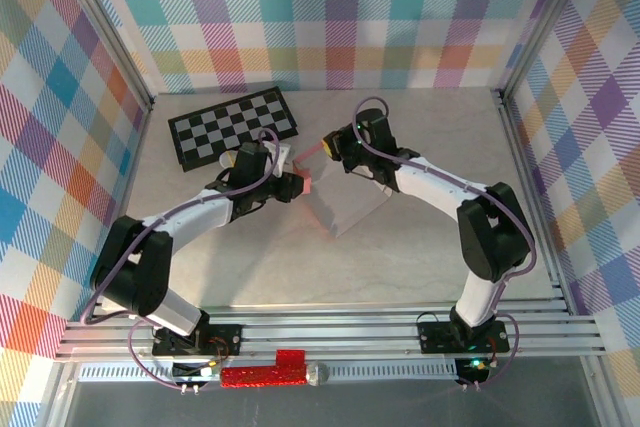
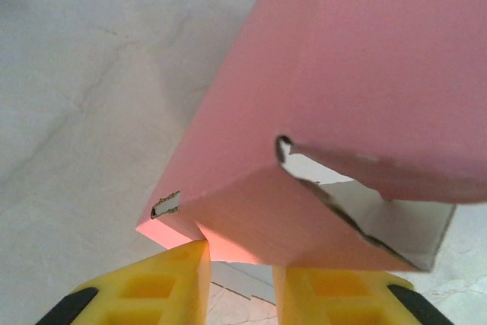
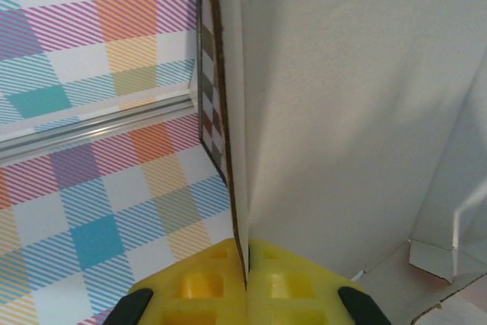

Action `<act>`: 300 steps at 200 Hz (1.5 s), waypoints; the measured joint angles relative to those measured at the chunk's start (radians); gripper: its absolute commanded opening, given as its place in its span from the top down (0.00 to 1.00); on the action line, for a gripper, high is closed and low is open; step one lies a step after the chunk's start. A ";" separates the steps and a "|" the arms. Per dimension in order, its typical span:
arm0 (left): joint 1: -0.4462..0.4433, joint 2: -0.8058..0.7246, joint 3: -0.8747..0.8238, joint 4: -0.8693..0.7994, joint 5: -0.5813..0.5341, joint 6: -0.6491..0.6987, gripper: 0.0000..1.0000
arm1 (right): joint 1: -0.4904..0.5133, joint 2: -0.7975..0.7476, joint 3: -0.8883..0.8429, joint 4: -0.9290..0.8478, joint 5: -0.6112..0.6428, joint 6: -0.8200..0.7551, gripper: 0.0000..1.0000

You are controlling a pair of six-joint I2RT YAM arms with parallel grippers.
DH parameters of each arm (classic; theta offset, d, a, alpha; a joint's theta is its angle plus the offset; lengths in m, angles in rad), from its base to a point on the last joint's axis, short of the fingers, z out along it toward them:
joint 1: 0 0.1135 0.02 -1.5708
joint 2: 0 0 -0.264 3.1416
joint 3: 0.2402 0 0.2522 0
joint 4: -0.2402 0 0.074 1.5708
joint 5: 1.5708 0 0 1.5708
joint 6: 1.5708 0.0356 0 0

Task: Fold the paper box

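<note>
The paper box [image 1: 350, 202] stands half raised in the middle of the table, between the two arms, pink outside and white inside. My right gripper [image 1: 335, 150] is at its far edge. In the right wrist view that gripper [image 3: 246, 253] is shut on the edge of an upright wall of the box [image 3: 358, 112]. My left gripper [image 1: 297, 185] is at the box's left corner. Its yellow jaws [image 2: 240, 256] stand partly apart, and the table shows through the gap. The pink box's [image 2: 342, 58] lower folded edge lies across the fingertips, over the right one.
A black-and-white checkered board [image 1: 232, 125] lies at the back left, just beyond the left arm. Plaid walls and aluminium rails [image 1: 530, 177] enclose the table. A red part [image 1: 262, 375] sits on the front rail.
</note>
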 measured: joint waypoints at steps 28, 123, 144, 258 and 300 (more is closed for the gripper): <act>-0.008 0.030 -0.013 0.027 -0.019 -0.016 0.73 | 0.000 0.027 -0.053 0.110 -0.005 -0.018 1.00; -0.019 0.047 -0.050 0.087 -0.094 -0.069 0.70 | 0.006 0.104 -0.155 0.455 -0.022 -0.048 1.00; -0.022 0.052 -0.052 0.088 -0.106 -0.072 0.71 | 0.006 0.112 -0.180 0.505 -0.028 -0.057 1.00; -0.046 0.071 -0.059 0.123 -0.198 -0.151 0.70 | 0.008 0.210 -0.234 0.779 -0.024 -0.100 1.00; -0.047 0.072 -0.061 0.132 -0.218 -0.171 0.71 | 0.011 0.245 -0.244 0.861 -0.016 -0.100 1.00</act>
